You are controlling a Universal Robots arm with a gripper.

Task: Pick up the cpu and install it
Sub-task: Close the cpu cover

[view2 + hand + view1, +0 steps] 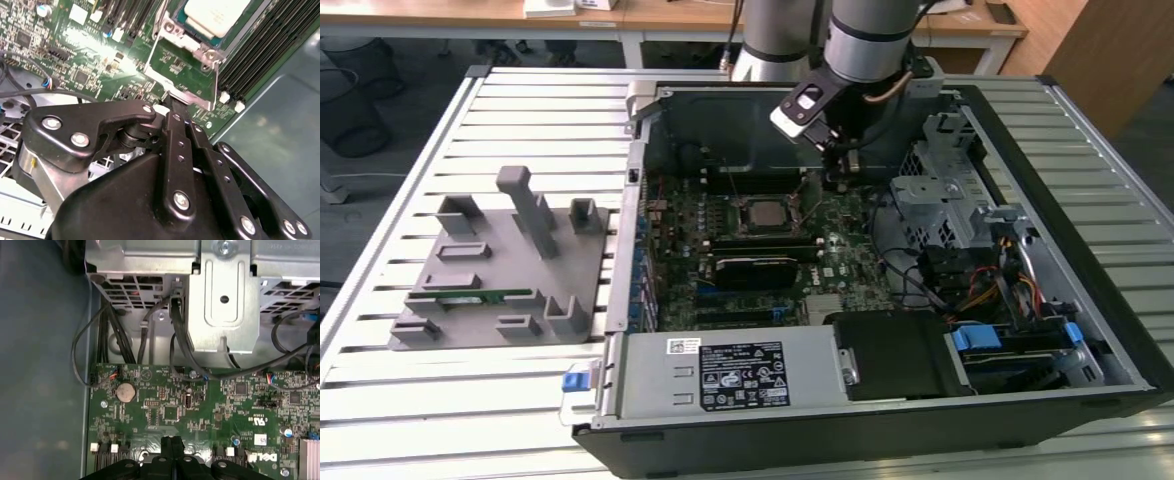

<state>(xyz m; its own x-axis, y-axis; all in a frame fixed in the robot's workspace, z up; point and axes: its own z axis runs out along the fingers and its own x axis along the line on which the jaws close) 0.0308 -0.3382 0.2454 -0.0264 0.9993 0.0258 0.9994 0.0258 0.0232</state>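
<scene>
Seating of the cpu (217,14) is judged to be the step in hand. In the second wrist view the chip lies flat in its socket on the motherboard (170,415), silvery top up, bordered by the metal socket frame (165,30). It is held by nothing.

The gripper (172,102) is closed, its 2 fingers pressed together with nothing between them. The tips are placed at the outer edge of the frame; whether they touch it or hover just above cannot be told.

For the step to be done well, any push should be kept light and straight down. It should be put on the frame's metal alone, never on the chip's top. The chip should be confirmed level and square in its seat before force is applied. The tips should be held clear of the memory slots (260,55) just beside the socket.

In the exterior view, the arm (867,40) is reached from the far side down into the open computer case (881,440). The gripper points almost straight down, and the closed tips are aimed at the board near the socket, toward the exterior view's right.
</scene>
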